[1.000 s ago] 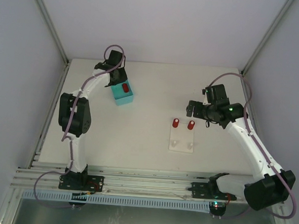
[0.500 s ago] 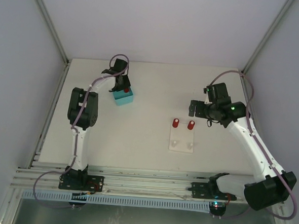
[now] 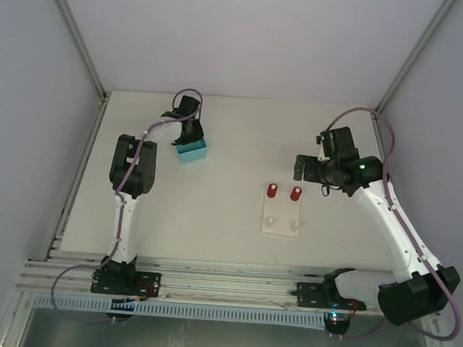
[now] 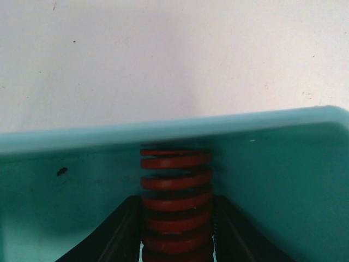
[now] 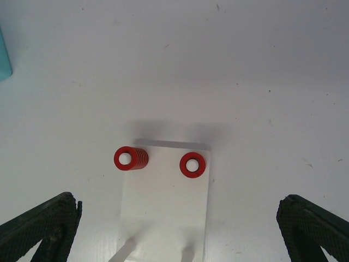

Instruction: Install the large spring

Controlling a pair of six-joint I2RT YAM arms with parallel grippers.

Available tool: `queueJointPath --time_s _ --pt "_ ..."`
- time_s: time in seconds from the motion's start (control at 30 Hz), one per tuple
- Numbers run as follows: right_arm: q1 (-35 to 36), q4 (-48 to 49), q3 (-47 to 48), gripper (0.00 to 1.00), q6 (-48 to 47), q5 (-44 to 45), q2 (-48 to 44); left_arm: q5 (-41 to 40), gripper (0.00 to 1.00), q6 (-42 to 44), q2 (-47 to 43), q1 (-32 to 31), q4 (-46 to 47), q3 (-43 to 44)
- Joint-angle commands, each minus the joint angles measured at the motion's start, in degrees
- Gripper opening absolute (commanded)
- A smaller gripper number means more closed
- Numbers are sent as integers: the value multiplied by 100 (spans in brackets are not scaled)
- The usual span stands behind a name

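Large spring [image 4: 175, 199] lay red and coiled inside the teal bin [image 4: 283, 180], its far end near the bin's wall. I had my left arm stretched out to the far left part of the table [image 3: 234, 134], wrist bent so that the left gripper [image 3: 190, 132] pointed down into the bin. Its black fingers [image 4: 122, 234] sat close along both sides of the coils, narrowly parted; I could not tell whether they squeezed or only flanked it. My right arm reached forward and inward from its base, forearm raised, and the right gripper [image 5: 179, 210] hung above the white plate [image 5: 163, 202] with its jaws spread wide and nothing between them. Two small red springs [image 5: 131, 159] stood on the plate's far pegs.
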Motion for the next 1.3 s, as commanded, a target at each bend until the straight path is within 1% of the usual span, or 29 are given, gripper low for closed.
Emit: queueJointPath --time_s 0.0,0.03,0.13,0.23,0.37,0.53,0.7,0.8,0.9,1.0,1.07,1.13,1.2,1.27 --pt "24 -165 174 99 -34 73 -60 -80 40 -44 279 61 -238 109" --pt "23 -173 165 99 -41 64 -80 -57 39 -47 276 73 -216 117" --pt "23 -159 123 99 -52 67 -129 -12 34 -3 232 79 -117 129" --pt "25 -102 52 99 -35 27 -196 -51 25 68 124 82 -160 147" --pt "23 50 -37 99 -10 -58 -318 -186 18 137 -231 83 -251 90" --pt "29 314 -152 99 107 -300 -491 -366 15 203 -978 75 -108 -208" --pt "31 519 -161 99 184 -442 -574 -414 14 295 -1810 58 20 -400" --pt "31 676 -2 99 286 -486 -482 -283 14 465 -2427 2 426 -760" --pt "27 848 372 99 362 -726 -144 -70 14 866 -3183 -163 1175 -1554" --pt "22 804 895 100 502 -1024 255 218 13 1361 -3912 -397 2439 -2558" --pt "23 759 1062 100 675 -1297 478 519 12 1694 -4440 -580 3264 -3479" --pt "36 810 1060 98 857 -1776 621 833 12 1936 -4919 -745 4184 -4430" --pt "114 857 964 95 914 -2469 728 1054 12 2143 -5357 -995 5138 -5399" --pt "394 746 918 91 752 -2664 796 1205 11 2299 -5833 -1242 6097 -6344"
